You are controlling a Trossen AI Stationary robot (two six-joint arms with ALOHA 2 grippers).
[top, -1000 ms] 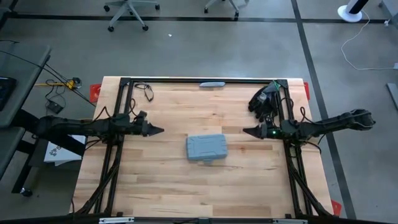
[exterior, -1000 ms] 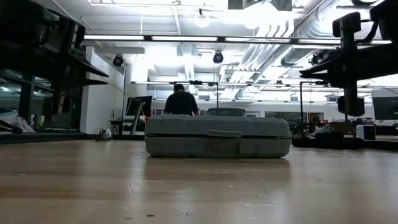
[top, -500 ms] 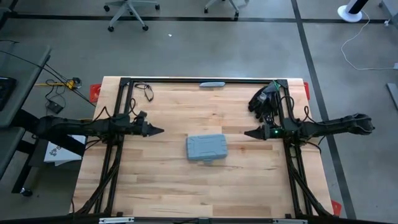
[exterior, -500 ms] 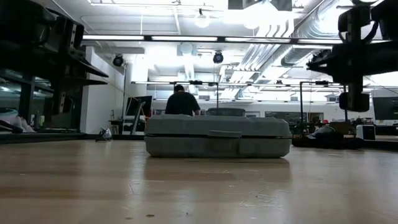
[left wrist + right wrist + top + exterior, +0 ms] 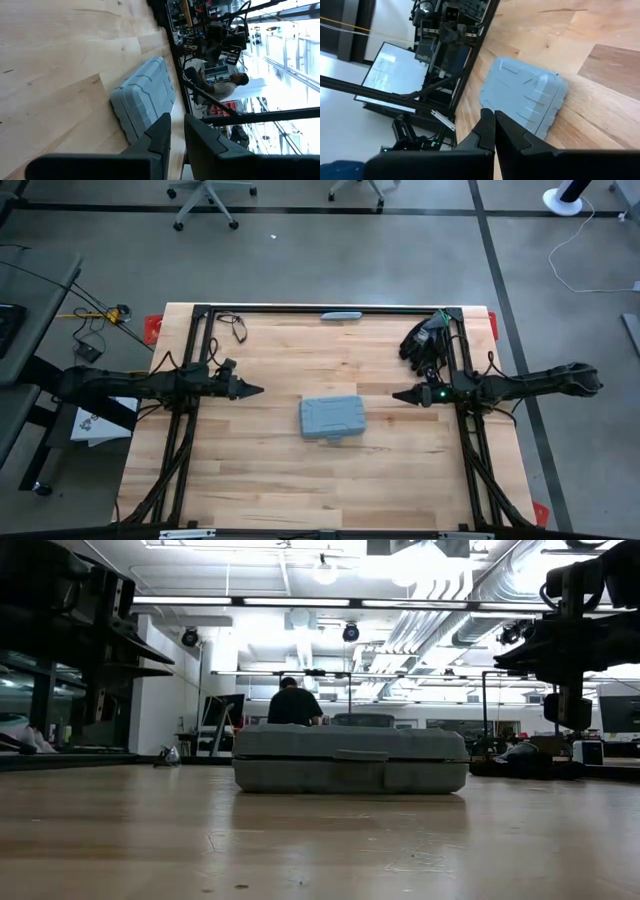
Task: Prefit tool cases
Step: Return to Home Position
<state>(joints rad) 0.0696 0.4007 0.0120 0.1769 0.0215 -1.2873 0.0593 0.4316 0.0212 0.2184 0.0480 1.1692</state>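
The grey-blue tool case (image 5: 333, 419) lies shut and flat near the middle of the wooden table (image 5: 260, 480), lid up, with neither arm touching it. In the low view its two halves meet in an even seam with the latch tab at the near face (image 5: 350, 760). It has not shifted over the last second. The only change is on the right: the right arm has drawn back a little toward its own side and settled slightly nearer. The right gripper (image 5: 398, 395) now hangs above the table to the right of the case, well apart from it. Its fingers are pressed together and hold nothing (image 5: 493, 112). The left gripper (image 5: 255, 389) has stayed where it was, above the table to the left of the case and level with its far edge. Its fingers leave only a narrow gap and are empty (image 5: 177, 117). With the case shut, no loose tools on the table and both arms pulled clear to either side, the packing looks finished. Nothing remains, by my reading, of the right arm's retreat.
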